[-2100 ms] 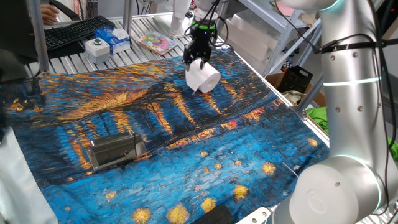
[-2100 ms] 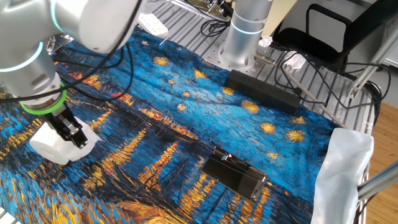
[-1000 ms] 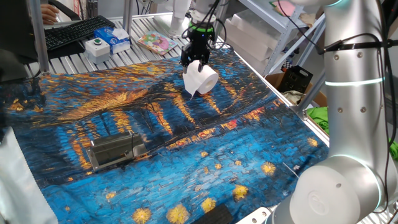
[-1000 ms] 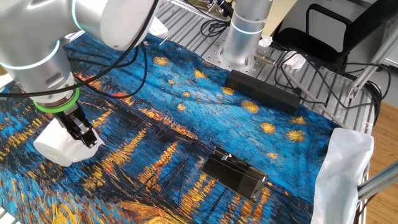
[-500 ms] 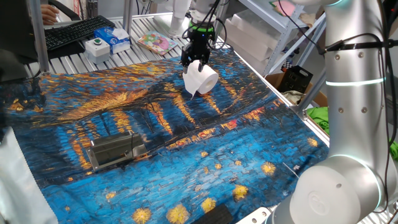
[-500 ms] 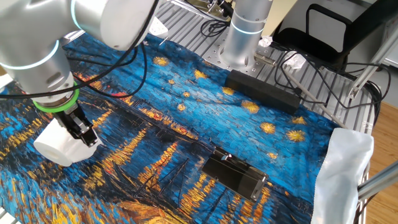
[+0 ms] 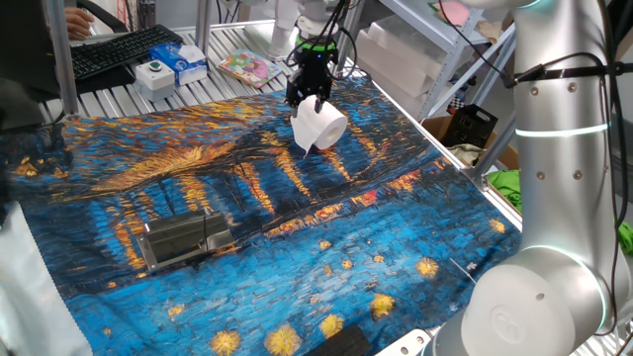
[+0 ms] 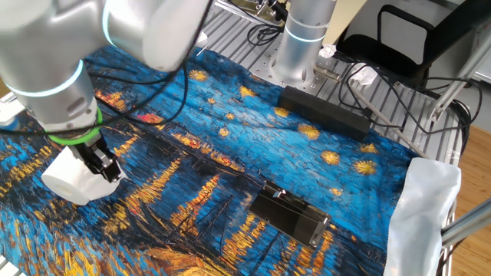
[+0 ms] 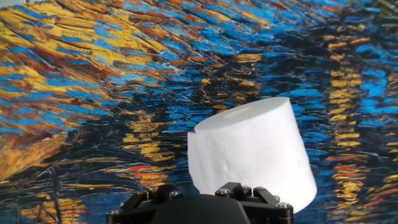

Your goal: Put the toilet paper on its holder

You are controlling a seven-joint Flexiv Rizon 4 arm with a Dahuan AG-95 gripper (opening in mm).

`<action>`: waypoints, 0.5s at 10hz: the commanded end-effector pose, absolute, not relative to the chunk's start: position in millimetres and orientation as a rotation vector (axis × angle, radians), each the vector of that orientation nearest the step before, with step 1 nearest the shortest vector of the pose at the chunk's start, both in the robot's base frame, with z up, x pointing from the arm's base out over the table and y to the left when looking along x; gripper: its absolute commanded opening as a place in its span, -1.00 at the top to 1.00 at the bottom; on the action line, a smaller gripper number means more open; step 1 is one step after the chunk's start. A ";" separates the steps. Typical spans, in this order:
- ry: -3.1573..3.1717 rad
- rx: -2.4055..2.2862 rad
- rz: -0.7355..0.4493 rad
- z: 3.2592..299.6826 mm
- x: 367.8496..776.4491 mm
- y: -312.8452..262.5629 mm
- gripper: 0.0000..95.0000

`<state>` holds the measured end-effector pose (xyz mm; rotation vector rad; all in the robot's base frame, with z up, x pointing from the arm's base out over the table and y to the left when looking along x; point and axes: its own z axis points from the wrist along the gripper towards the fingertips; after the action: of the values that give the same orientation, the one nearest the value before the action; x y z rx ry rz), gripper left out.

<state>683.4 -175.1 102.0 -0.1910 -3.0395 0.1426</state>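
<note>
I have the claw [image 7: 310,97] pointing down over the far side of the tabletop [image 7: 109,96], and it is clamped on the toilet paper [image 7: 319,126], holding the roll by one end so the white cylinder hangs tilted beneath the fingers, lifted off the painted cloth [image 7: 297,227] that covers the work area. From the other fixed view the claw [image 8: 102,165] grips the toilet paper [image 8: 73,178] near the lower left of the picture, with the arm's green-ringed wrist [image 8: 73,138] right above it. In the hand view the toilet paper [image 9: 249,152] fills the lower middle, its flat end turned up and away from me, and only the black base of the claw shows at the bottom edge, so I cannot see the fingertips themselves there. The holder [image 7: 181,238], a grey metal bracket, lies flat on the cloth well apart from the roll, toward the near left of one fixed view; in the other fixed view the holder [image 8: 290,215] sits low and right of centre. Beyond the cloth on the slatted tabletop I can see a black keyboard [image 7: 121,50], a white button box [image 7: 154,73] and a blue packet [image 7: 188,58] just beside it.
</note>
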 end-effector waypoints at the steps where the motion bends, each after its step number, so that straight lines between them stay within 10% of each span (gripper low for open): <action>1: -3.031 -0.139 0.164 103.4 682.5 -175.6 -0.60; 5: -3.030 -0.044 0.178 103.4 682.5 -175.6 -0.60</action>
<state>682.4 -176.2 103.0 -0.0445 -3.0300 0.1790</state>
